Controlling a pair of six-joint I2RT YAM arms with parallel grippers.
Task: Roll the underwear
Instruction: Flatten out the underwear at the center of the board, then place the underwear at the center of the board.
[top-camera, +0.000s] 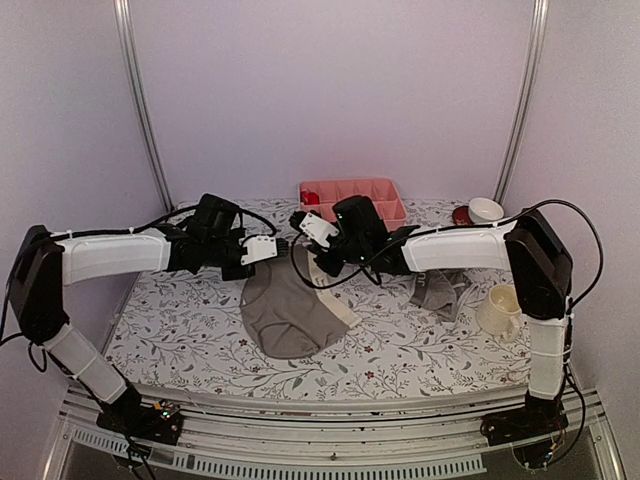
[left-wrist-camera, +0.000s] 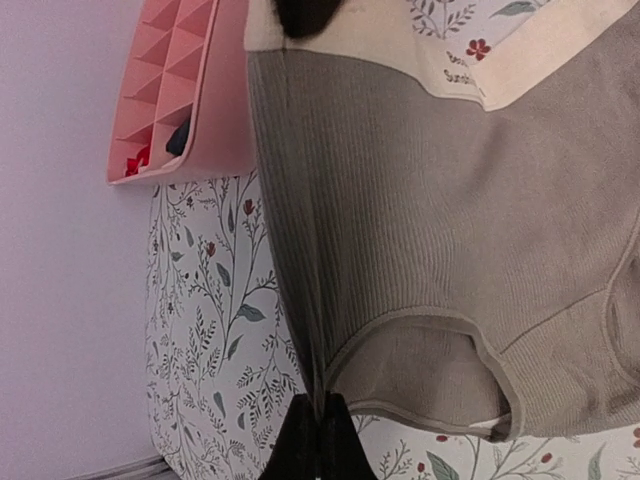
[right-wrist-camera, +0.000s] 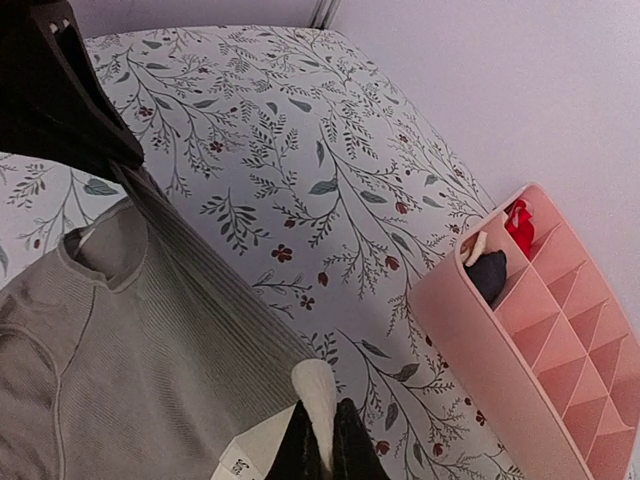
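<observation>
The grey briefs (top-camera: 290, 310) with a pale waistband hang stretched between my two grippers above the middle of the table. My left gripper (top-camera: 262, 250) is shut on the briefs' side edge by a leg opening (left-wrist-camera: 321, 410). My right gripper (top-camera: 312, 228) is shut on the pale waistband (right-wrist-camera: 322, 400). The ribbed grey cloth fills the right of the left wrist view (left-wrist-camera: 440, 220) and the lower left of the right wrist view (right-wrist-camera: 140, 350). The grey boxer-briefs (top-camera: 440, 290) lie crumpled on the table to the right, under my right arm.
A pink divided tray (top-camera: 352, 197) stands at the back centre, holding small dark and red items (right-wrist-camera: 495, 262). A cream mug (top-camera: 498, 308) stands at the right, and a white bowl (top-camera: 485, 210) and a red object (top-camera: 462, 214) at the back right. The table has a floral cloth (top-camera: 180, 320).
</observation>
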